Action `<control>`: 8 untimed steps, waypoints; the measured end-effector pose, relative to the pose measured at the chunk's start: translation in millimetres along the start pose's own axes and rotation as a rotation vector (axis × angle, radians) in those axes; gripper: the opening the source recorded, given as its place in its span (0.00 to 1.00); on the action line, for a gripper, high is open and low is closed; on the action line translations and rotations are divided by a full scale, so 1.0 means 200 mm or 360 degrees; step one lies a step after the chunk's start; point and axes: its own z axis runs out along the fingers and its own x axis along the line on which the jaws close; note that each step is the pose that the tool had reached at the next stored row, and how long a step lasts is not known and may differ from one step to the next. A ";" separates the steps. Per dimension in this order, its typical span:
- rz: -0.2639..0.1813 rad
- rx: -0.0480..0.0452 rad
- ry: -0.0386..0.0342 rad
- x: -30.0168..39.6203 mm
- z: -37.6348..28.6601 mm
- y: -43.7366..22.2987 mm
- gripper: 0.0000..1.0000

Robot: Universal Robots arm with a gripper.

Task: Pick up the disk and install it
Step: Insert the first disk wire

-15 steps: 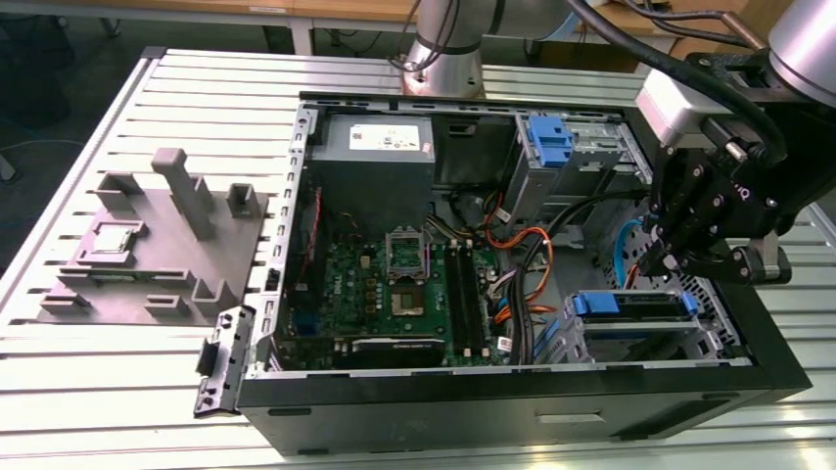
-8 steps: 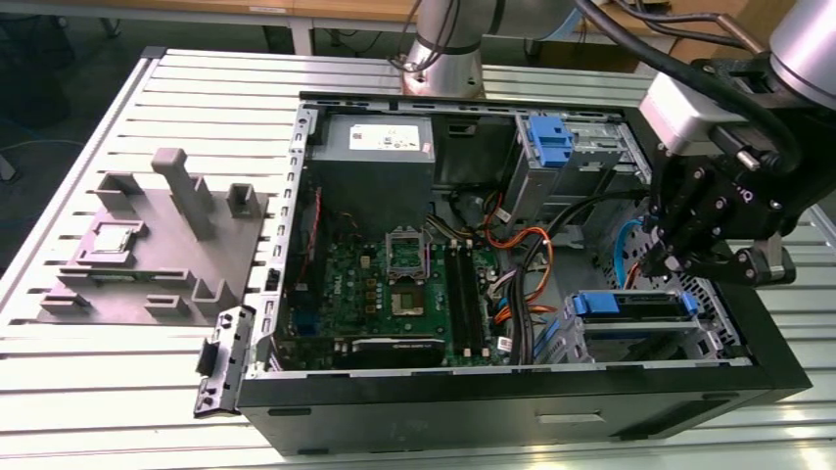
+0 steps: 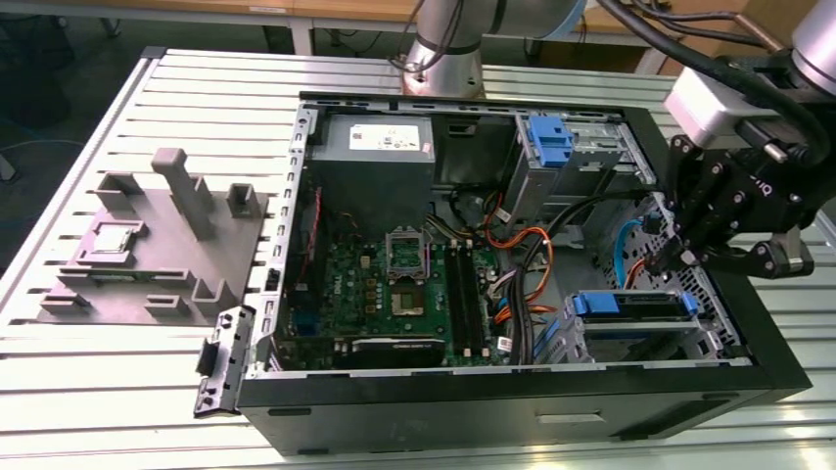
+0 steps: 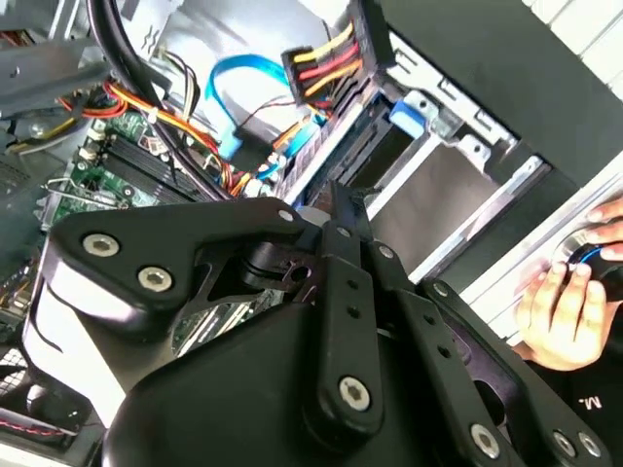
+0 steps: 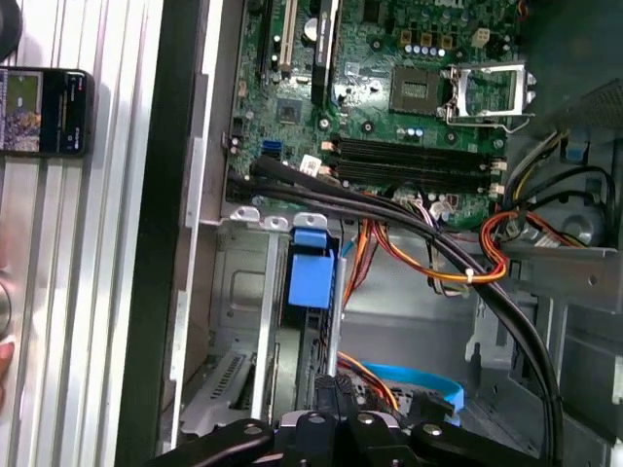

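The disk [image 3: 631, 305] sits in the drive cage [image 3: 716, 328] of the computer case [image 3: 523, 390], just below the end effector [image 3: 676, 261]. Its blue end faces up and its long axis runs down into the cage. I cannot tell how wide the end effector is.

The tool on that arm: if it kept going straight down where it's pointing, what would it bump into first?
Probably the blue top of the disk in the drive cage beneath the tool; depth is unclear.
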 end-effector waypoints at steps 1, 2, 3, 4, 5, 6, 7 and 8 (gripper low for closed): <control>0.0000 0.0000 0.0001 -0.006 0.000 -0.010 0.10; 0.0000 -0.0001 0.0002 -0.011 0.001 -0.020 0.10; 0.0000 -0.0001 0.0003 -0.016 0.001 -0.030 0.10; 0.0000 -0.0001 0.0004 -0.021 0.002 -0.041 0.10; 0.0000 -0.0002 0.0006 -0.025 0.002 -0.052 0.10; 0.0000 -0.0002 0.0009 -0.029 0.004 -0.063 0.10; 0.0000 -0.0002 0.0013 -0.033 0.006 -0.073 0.10; 0.0000 -0.0003 0.0017 -0.037 0.008 -0.085 0.10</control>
